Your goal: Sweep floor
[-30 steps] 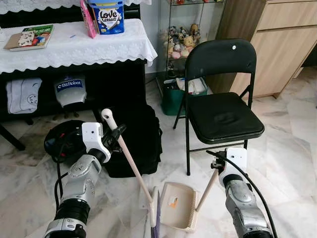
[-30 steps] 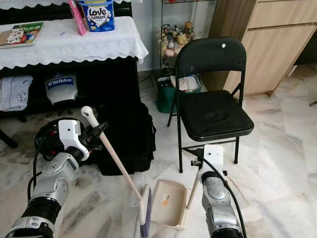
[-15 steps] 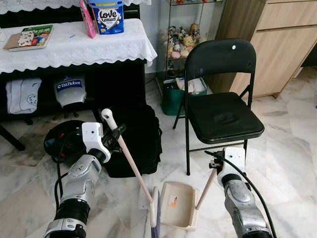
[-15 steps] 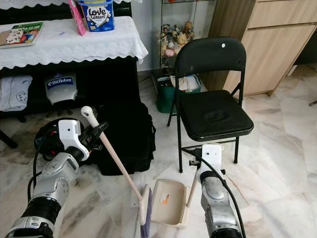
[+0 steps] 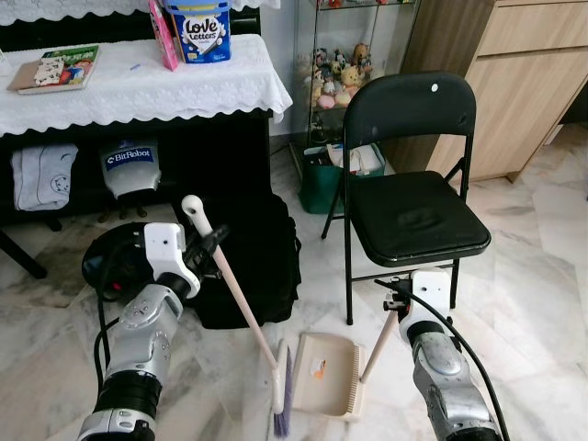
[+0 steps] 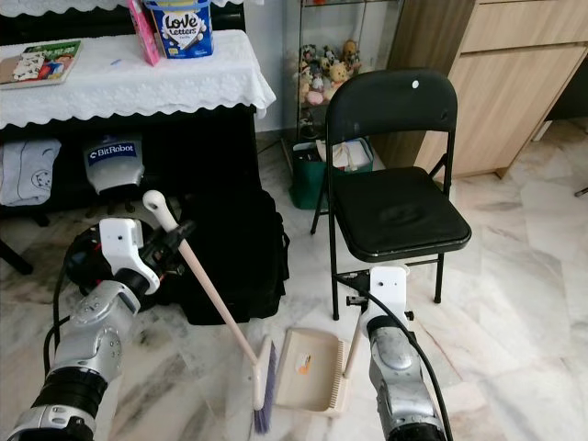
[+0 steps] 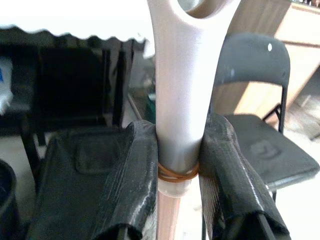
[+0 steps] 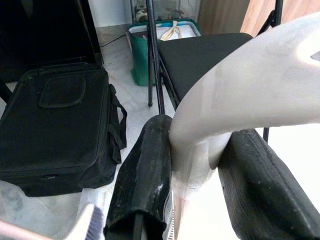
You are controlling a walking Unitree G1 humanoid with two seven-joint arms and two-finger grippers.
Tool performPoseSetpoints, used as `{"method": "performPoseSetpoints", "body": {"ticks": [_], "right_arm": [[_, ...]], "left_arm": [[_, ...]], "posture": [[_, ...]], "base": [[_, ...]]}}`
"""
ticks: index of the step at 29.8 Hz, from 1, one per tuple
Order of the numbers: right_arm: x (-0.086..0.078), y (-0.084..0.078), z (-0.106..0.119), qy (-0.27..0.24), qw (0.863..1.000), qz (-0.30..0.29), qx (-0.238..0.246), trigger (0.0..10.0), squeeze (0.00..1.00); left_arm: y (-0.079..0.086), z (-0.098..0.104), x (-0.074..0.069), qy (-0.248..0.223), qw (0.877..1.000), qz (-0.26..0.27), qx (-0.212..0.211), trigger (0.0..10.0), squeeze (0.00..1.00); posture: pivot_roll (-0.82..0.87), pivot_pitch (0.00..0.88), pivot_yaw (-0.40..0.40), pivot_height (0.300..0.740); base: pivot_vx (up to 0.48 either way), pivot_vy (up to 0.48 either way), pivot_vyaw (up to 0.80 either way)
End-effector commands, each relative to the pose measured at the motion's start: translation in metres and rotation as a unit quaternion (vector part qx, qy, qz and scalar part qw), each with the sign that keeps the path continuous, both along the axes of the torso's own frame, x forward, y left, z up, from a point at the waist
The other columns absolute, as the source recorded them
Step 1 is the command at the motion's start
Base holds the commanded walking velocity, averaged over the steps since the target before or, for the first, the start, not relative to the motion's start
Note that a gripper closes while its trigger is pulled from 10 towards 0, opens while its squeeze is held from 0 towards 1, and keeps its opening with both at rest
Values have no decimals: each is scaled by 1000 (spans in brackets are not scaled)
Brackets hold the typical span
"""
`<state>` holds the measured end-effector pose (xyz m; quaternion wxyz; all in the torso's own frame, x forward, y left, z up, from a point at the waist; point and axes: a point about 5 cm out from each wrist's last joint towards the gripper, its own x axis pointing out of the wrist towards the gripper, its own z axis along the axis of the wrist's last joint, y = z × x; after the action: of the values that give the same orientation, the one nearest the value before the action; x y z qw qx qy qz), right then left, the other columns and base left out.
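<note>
Grippers both busy. Left gripper point(image 5: 209, 246) clamps the broom point(image 5: 241, 312) high on its cream handle, near the rounded top end; in the left wrist view both black fingers point(image 7: 134, 175) press against the shaft from either side, right at a brown rubber band around it. Handle slants down and to the right from the gripper to the broom head point(image 5: 281, 395), which rests on the marble floor point(image 5: 542, 276) with purple bristles facing the dustpan.

Right gripper point(image 5: 397, 303) closed on the dustpan handle point(image 5: 378, 340); right wrist view shows its two fingers point(image 8: 142, 170) squeezing the pale curved handle top between them. Dustpan point(image 5: 323, 372) is beige, lies on the floor just right of the broom head, nearly touching it, with an orange sticker inside and a comb edge on its right side. Cannot tell any debris in the pan.

Black folding chair point(image 5: 413, 207) stands right behind the right gripper, its front legs just beyond the dustpan. Black bag point(image 5: 253, 257) lies on the floor left of the chair, behind the broom shaft. Round black object point(image 5: 115, 262) sits on the floor behind the left arm. Farther back on the left, table with white lace cloth point(image 5: 147, 83) carries a blue "Love Letters" tin point(image 5: 202, 29) and a book point(image 5: 57, 69). Green bin point(image 5: 322, 179) behind the chair, wooden cabinet point(image 5: 514, 73) at far right.
</note>
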<state>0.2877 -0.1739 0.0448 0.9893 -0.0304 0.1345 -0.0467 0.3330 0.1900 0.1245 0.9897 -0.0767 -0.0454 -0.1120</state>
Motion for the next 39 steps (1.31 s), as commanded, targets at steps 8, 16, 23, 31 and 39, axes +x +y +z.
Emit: {"method": "performPoseSetpoints", "body": {"ticks": [8,16,23,31,39], "right_arm": [[4,5,12,-33,999,3,5,10000,0],[4,7,13,-38,999,7,10,10000,0],[4,6,12,-38,999,9,10,10000,0],[4,2,9,-27,1000,9,3,10000,0],[4,-1,9,-25,1000,0,2,10000,0]], "left_arm": [[9,27,0,-63,997,34,28,10000,0],[17,23,-2,-59,992,76,77,10000,0],[20,14,-4,-48,991,87,84,10000,0],[14,-2,-4,-26,990,101,99,10000,0],[10,-15,-2,-8,989,111,93,10000,0]], "posture": [[-62,66,-19,740],[-64,72,-16,740],[-66,75,-16,740],[-68,79,-19,740],[-71,82,-18,740]], "base": [[0,0,0],[0,0,0],[0,0,0],[0,0,0],[0,0,0]]}}
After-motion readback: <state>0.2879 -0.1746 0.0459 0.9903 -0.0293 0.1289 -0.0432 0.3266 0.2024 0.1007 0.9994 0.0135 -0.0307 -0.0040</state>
